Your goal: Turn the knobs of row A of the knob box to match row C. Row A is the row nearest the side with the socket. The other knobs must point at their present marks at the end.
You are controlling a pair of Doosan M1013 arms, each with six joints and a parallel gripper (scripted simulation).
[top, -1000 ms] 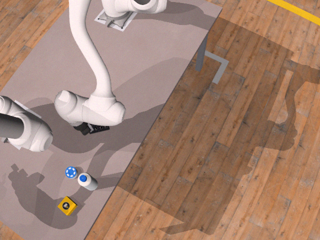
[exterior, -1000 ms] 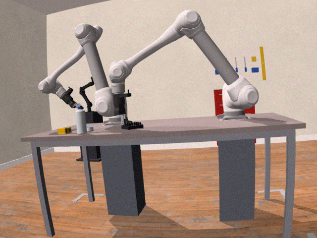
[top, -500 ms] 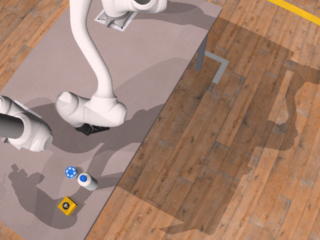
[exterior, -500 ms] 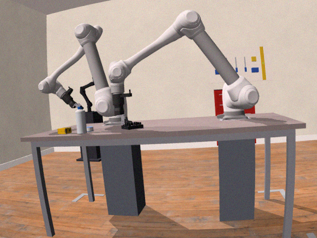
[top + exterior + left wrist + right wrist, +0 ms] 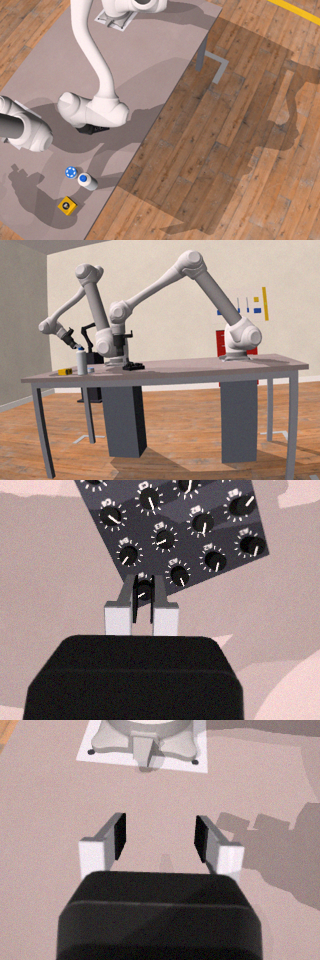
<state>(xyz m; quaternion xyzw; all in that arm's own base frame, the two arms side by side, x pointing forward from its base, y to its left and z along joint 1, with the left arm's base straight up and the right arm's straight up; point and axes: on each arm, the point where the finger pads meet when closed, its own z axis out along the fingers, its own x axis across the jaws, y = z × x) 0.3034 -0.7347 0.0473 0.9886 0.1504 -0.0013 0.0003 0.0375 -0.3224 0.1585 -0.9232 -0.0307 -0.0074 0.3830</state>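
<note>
Fingertips of the left gripper [image 5: 86, 128] [image 5: 124, 360] [image 5: 143, 591] are closed around the corner knob [image 5: 145, 589] of row A, one pad at each side, while the right gripper [image 5: 78, 346] [image 5: 160, 828] is widely released and has nothing between its fingers. The knob box [image 5: 103, 129] [image 5: 133, 367] [image 5: 171, 519] lies on the table [image 5: 144, 46] [image 5: 180, 363] [image 5: 45, 545] [image 5: 165, 795], under the left arm, and this knob is at its corner, beside knob A3 [image 5: 179, 576]. The knob is small, dark and round, and I judge it to be stiff plastic, with little weight to carry but some resistance when it turns. The proper hold is low on its side walls, with the turning axis centred between the pads, because a smooth round wall can slip if the grasp is too light or off centre. A strong squeeze is probably not needed; it may push the box sideways, and a tilted wrist may load the shaft. Its white mark points differently from the mark of knob C4 [image 5: 110, 516], so I think more turning is required, slowly and without pulling upward. The neighbour knobs stand near, therefore the fingers should open only a little when they leave, and rise straight, to keep the other marks safe.
</note>
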